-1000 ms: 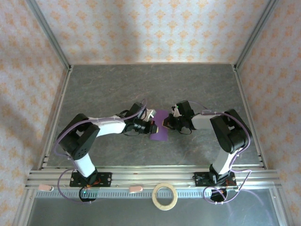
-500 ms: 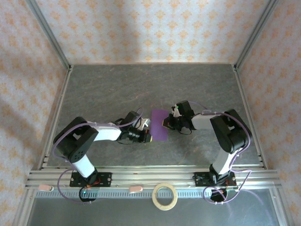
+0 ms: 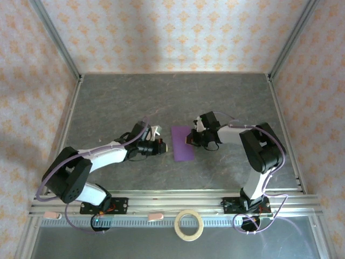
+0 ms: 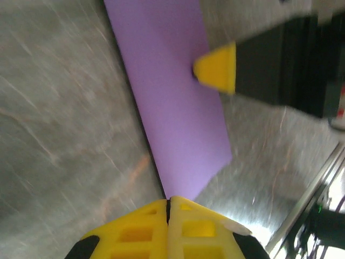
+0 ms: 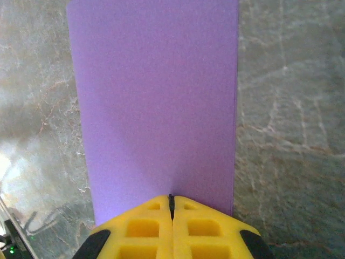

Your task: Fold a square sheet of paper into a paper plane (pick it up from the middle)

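Observation:
The square sheet of paper [image 3: 181, 145] is purple and lies flat on the grey table as a narrow folded oblong, not a pointed plane. My left gripper [image 3: 165, 147] is shut and low over the table, its tip just off the sheet's left long edge. In the left wrist view its tip [image 4: 169, 200] meets a corner of the paper [image 4: 172, 97]. My right gripper [image 3: 189, 140] is shut, its tip on the right edge of the sheet. In the right wrist view the paper [image 5: 153, 97] stretches away from the shut tips [image 5: 171, 197]. That right fingertip [image 4: 218, 67] rests on the purple surface.
A tan tape ring [image 3: 189, 225] lies on the ledge in front of the aluminium rail [image 3: 161, 205] that carries both arm bases. Metal posts and patterned walls close in the table [image 3: 135, 97] on three sides.
The left arm has swung out to the left and stretched low, drawing its gripper back off the paper. The sheet is still a narrow oblong. The right gripper has stayed on its edge.

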